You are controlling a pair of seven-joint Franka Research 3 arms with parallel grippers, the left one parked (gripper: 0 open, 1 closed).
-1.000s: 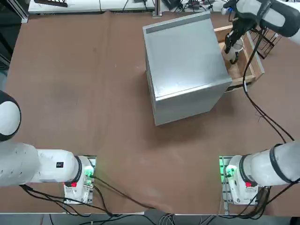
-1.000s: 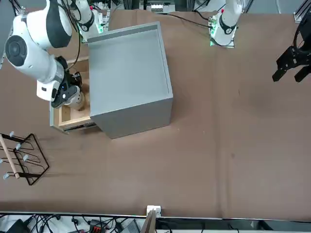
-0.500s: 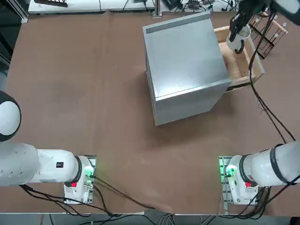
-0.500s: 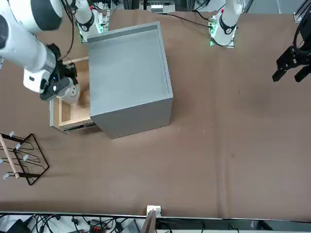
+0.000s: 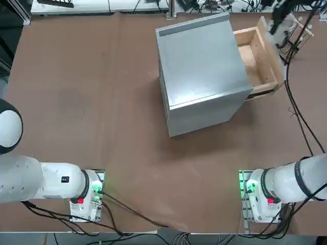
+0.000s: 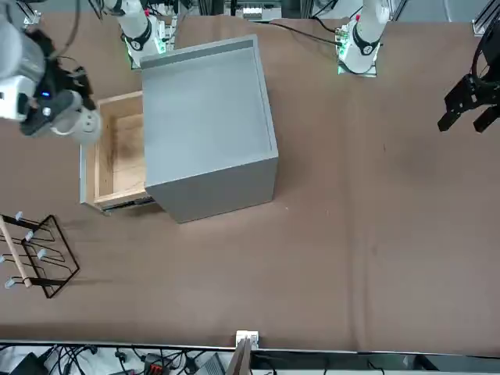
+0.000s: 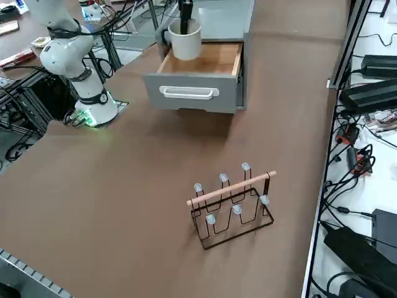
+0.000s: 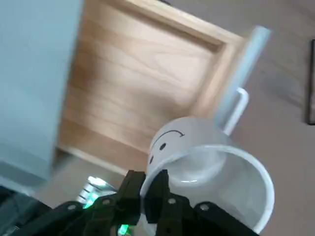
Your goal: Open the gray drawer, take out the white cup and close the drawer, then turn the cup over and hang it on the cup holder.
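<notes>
Currently, the right gripper (image 8: 143, 199) is clamped on the white cup's (image 8: 211, 169) wall; lowering too soon could strike the open gray drawer (image 7: 189, 92); an off-centre grip could let the cup swivel.

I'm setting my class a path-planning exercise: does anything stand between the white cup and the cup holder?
Nothing visible stands upright between them. The right hand grips the white cup by its wall, apparently above the open gray drawer; the drawer's front seems the only edge to cross toward the cup holder.
</notes>
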